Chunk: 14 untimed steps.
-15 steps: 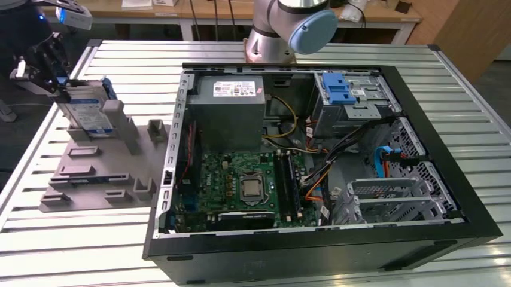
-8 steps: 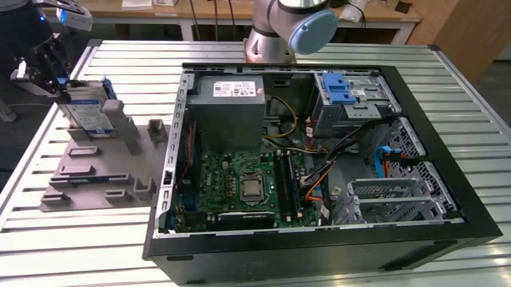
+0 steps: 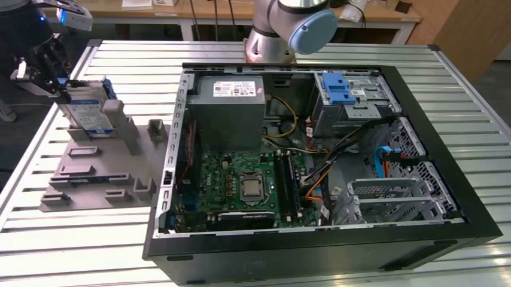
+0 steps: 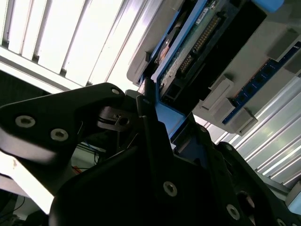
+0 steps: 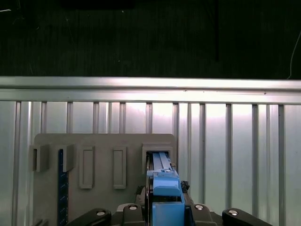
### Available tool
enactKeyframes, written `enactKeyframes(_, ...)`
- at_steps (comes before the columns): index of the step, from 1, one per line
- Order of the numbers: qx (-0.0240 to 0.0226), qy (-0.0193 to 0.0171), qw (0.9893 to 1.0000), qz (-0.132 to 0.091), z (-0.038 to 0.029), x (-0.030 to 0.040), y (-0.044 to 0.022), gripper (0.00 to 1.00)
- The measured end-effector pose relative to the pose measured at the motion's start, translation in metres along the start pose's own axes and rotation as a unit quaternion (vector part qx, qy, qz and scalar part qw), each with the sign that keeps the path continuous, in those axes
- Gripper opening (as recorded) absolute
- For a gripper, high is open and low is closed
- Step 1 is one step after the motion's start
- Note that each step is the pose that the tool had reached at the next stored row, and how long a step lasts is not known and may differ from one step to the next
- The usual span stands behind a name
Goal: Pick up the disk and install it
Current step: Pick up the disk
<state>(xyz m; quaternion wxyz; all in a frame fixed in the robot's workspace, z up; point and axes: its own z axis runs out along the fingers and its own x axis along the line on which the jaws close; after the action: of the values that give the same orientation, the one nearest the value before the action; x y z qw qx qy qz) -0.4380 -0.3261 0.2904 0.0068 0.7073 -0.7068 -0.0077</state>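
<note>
Silver metal disk [image 3: 86, 113], blue-and-white label unreadable, upright in grey slotted plastic holder [image 3: 88, 174], black gripper [image 3: 58, 87] clamped on its blue edge bracket, open black computer case [image 3: 279, 254] beside

End effector [image 3: 57, 88] covers the disk's [image 3: 86, 113] upper corner

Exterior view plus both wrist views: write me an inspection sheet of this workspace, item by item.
Surface: slatted metal table, carrying a grey holder plate and an open computer case.
Job's things: the disk stands on edge at the holder plate, with a blue bracket around it; it is not in the case.
Clutter: a blue memory stick in the holder plate; papers and a box on the desk behind.
Grippers: the pincer is at the disk's upper edge, by the blue bracket.
Cables: yellow, orange and blue cables run inside the case.
Surroundings: arm base behind the case; wooden desks beyond.
</note>
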Motion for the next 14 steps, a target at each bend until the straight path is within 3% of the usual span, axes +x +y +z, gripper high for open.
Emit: enactKeyframes(14, -0.0002, 0.0001, 1.0, 0.0, -0.0074, 0.0, 0.0002, 0.36)
